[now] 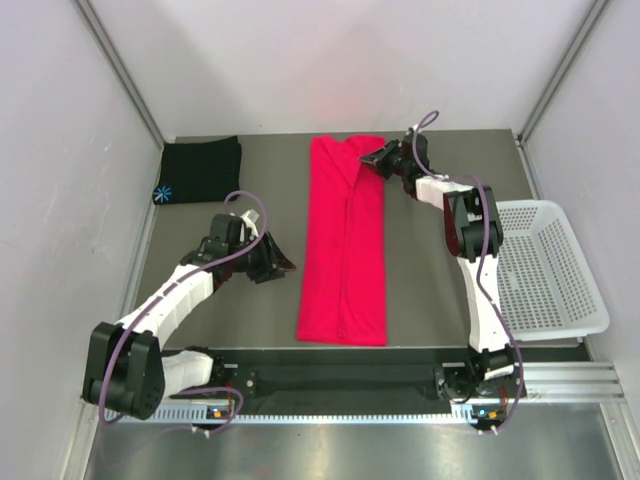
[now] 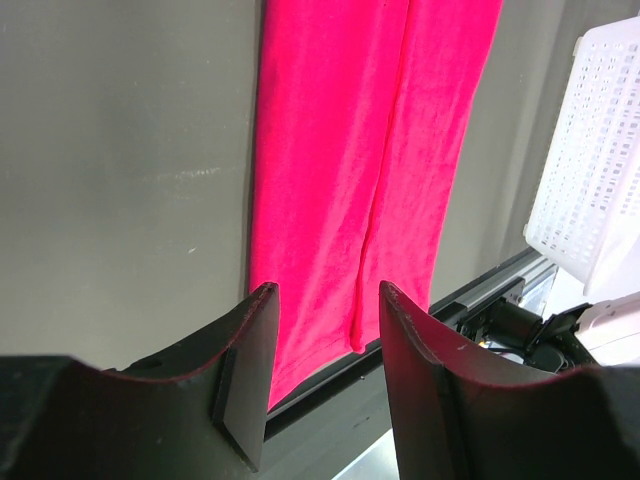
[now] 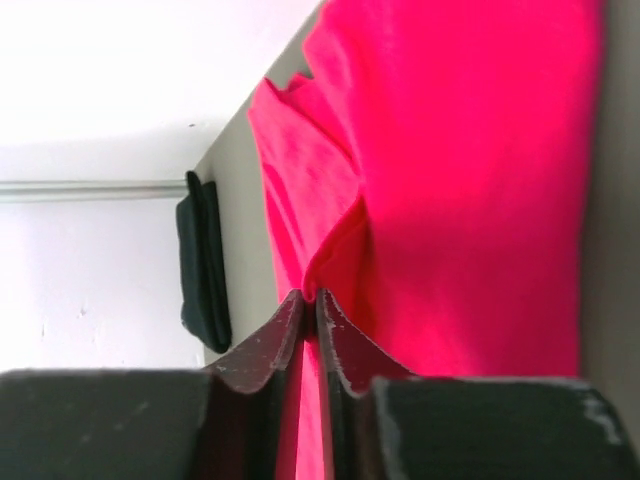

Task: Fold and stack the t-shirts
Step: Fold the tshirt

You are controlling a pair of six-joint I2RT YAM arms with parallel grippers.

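The red-pink t-shirt (image 1: 345,240) lies as a long narrow strip down the middle of the table, folded lengthwise. It also shows in the left wrist view (image 2: 370,150) and the right wrist view (image 3: 470,180). My right gripper (image 1: 378,156) is at the shirt's far right corner, shut on a pinched fold of the red cloth (image 3: 335,260). My left gripper (image 1: 275,262) is open and empty, just left of the shirt's middle, above the table. The black t-shirt (image 1: 198,170) with a light-blue starburst lies folded at the far left.
A white perforated basket (image 1: 545,265) sits at the right edge of the table, also showing in the left wrist view (image 2: 595,170). Grey walls close in on the left, back and right. A metal rail (image 1: 350,375) runs along the near edge.
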